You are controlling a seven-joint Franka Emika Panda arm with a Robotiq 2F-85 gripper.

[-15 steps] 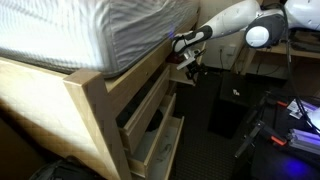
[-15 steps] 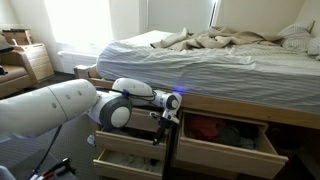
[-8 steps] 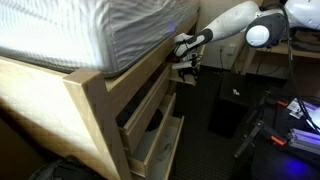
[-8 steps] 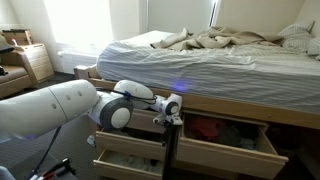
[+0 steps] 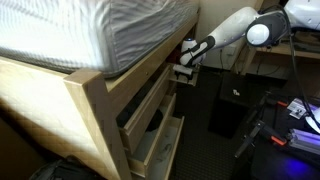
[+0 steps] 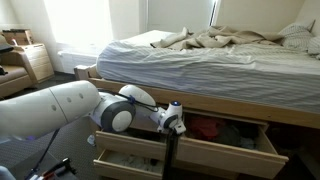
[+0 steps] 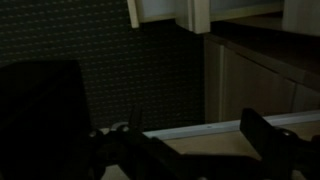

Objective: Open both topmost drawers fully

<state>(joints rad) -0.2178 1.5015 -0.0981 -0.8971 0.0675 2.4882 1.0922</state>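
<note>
Pale wood edge of the drawer [image 7: 195, 129] between my fingers [image 7: 268, 135].
They look spread astride it, with the drawer already wide open.

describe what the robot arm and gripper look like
The arm is bulky, with smooth white rounded shells and dark bands at the joints. In an exterior view a round grey cap covers one joint. The gripper is black and the wrist behind it is white. No markings can be read.
</note>
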